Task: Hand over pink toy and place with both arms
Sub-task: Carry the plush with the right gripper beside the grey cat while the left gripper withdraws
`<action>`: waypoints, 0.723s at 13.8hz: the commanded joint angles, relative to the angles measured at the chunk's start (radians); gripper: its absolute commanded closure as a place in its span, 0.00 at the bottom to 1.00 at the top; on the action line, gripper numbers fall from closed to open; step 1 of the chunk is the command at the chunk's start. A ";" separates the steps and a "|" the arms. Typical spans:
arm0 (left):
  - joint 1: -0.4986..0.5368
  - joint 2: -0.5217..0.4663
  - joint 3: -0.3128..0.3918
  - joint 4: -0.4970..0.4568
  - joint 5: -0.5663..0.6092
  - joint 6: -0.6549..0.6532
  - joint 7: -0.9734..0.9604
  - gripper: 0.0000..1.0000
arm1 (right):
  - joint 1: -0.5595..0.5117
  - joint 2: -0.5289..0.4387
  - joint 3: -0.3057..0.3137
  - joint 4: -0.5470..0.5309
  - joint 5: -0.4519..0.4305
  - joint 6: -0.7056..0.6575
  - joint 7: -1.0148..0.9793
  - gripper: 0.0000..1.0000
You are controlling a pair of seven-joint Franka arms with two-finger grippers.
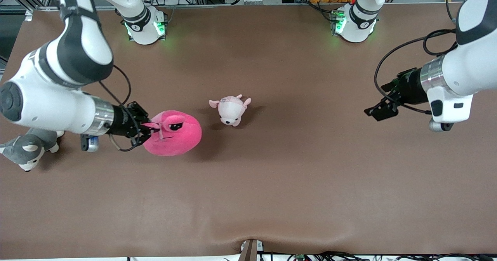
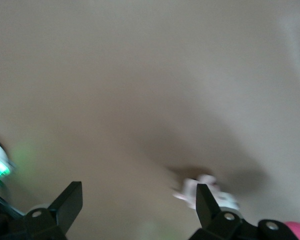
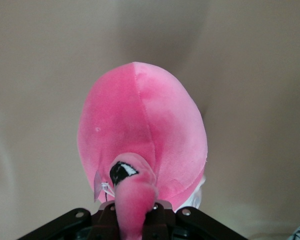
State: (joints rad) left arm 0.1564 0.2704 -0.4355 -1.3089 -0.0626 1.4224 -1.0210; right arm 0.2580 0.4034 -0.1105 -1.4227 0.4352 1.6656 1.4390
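Note:
The pink toy, a large hot-pink round plush with black eye marks, hangs from one ear flap at the right arm's end of the table. My right gripper is shut on that flap. In the right wrist view the pink toy bulges out from my right gripper, with the flap pinched between the jaws. My left gripper is open and holds nothing, up over bare table at the left arm's end, well apart from the toy. In the left wrist view my left gripper has only tabletop between its fingers.
A small pale pink-and-white puppy plush lies at mid-table beside the pink toy, and shows as the puppy plush past one left finger. A grey-and-white husky plush lies under the right arm. The brown table stretches toward the front camera.

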 commanded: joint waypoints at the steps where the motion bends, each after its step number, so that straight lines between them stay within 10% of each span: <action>1: 0.020 -0.048 0.000 -0.007 0.110 -0.030 0.186 0.00 | -0.089 -0.021 0.017 -0.099 -0.009 -0.010 -0.081 1.00; 10: 0.063 -0.181 0.096 -0.049 0.118 -0.079 0.594 0.00 | -0.350 -0.011 0.017 -0.274 -0.039 -0.072 -0.458 1.00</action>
State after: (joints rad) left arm 0.2500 0.1393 -0.3961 -1.3128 0.0411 1.3477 -0.5176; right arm -0.0429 0.4062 -0.1137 -1.6637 0.4076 1.5978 1.0450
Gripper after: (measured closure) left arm 0.000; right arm 0.885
